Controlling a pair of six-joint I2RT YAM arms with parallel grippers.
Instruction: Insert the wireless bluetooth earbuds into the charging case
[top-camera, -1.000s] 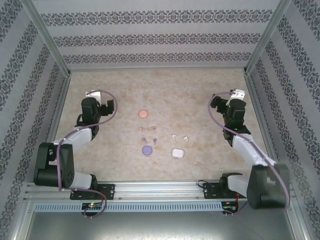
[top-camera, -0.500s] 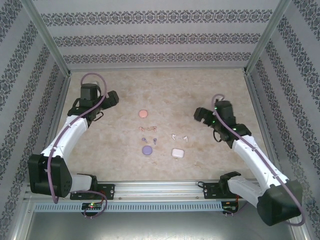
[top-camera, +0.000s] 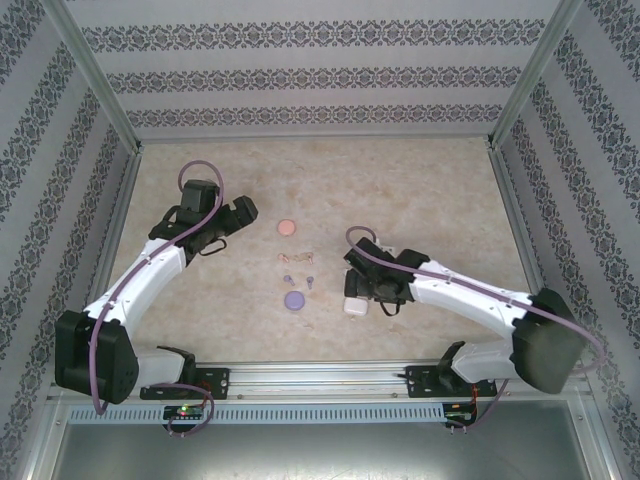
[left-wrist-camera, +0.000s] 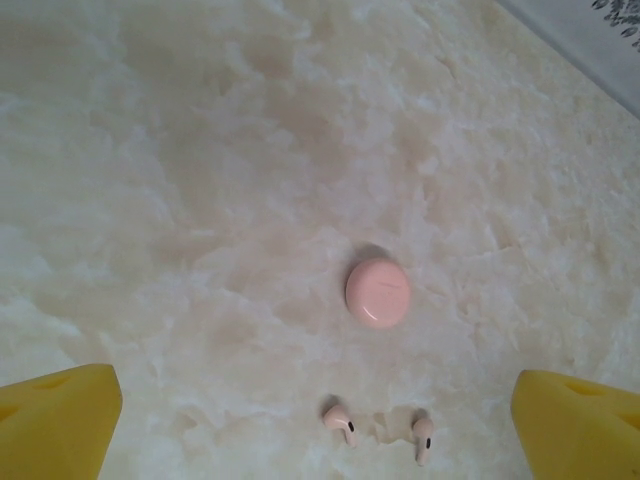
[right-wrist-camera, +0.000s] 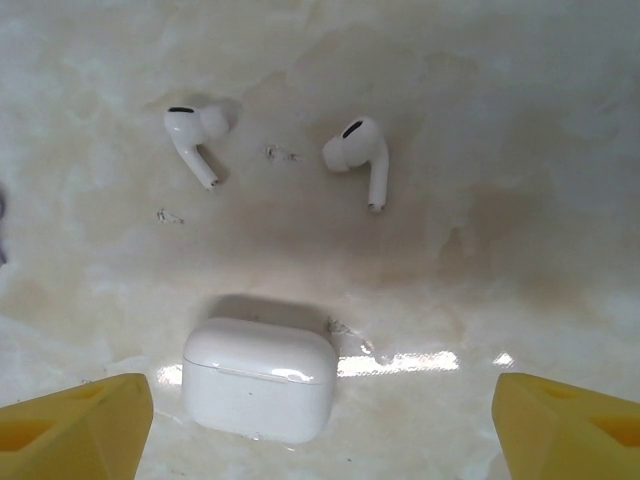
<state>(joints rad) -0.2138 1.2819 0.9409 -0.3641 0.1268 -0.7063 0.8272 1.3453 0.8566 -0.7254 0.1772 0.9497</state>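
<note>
The pink earbuds lie side by side just short of a round pink charging case, low between the yellow fingertips of my left gripper, which is open and above the table. Two white earbuds lie beyond a closed white case. My right gripper is open with this case between its fingers, nearer the left one and untouched. From above, the left gripper is left of the pink case. The right gripper hovers over the white case.
Two purple earbuds and a round purple case lie in the middle of the marbled table, near the pink earbuds. Patterned walls close in the table's back and sides.
Both arms swung inward. The right gripper came left and down over the white case and now covers the white earbuds from above. The left gripper moved right, toward the pink case.
</note>
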